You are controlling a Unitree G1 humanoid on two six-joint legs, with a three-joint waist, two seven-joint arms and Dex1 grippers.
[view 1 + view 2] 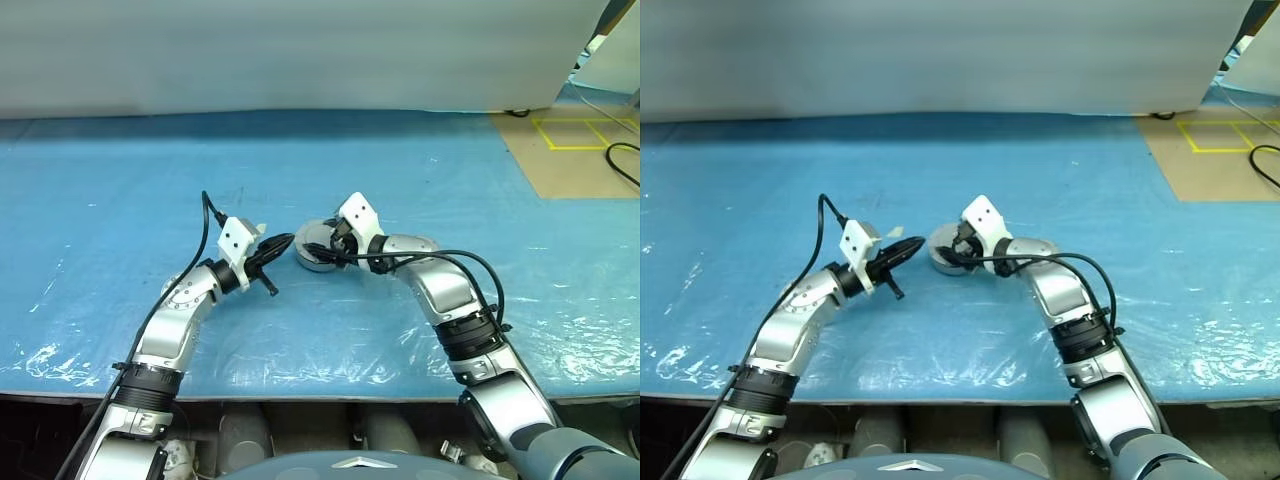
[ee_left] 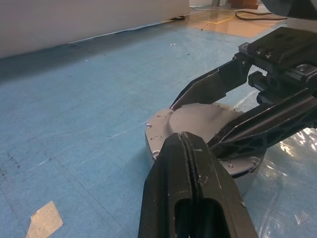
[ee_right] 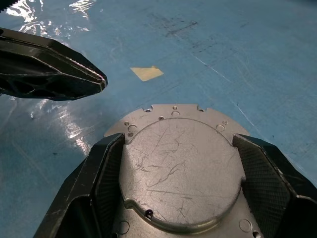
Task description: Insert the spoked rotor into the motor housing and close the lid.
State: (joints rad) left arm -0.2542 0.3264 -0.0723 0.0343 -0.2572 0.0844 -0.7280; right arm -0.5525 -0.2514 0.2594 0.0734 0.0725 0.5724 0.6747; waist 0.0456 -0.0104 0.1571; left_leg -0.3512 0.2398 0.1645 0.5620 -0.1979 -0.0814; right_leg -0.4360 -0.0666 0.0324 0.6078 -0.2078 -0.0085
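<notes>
1. Since the left tool (image 1: 284, 241) has its two black fingers pressed flat together with nothing between them, I'd guess it's working as a poker or a stop, not a grabber. It points level across the blue tabletop (image 1: 120, 190), tip just short of the round metal unit, so it looks parked to nudge or steady that thing from its side.
2. Moving on to the middle: the motor housing (image 3: 163, 110) sits flat on the tabletop between both arms, with the lid (image 3: 181, 171) lying plain-face-up on top of it, so it looks closed or nearly so. Can't see the spoked rotor; my guess is it's already inside under the lid, but that's hidden.
3. Over on the right, the right tool (image 3: 181, 193) is spread wide, one finger down each side of the lid, hugging its rim. Probably that's to keep the lid centred while it seats. Whether the pads actually squeeze it, I can't tell.
4. A scrap of tan tape (image 3: 146, 73) lies on the tabletop nearby, well apart from everything.
</notes>
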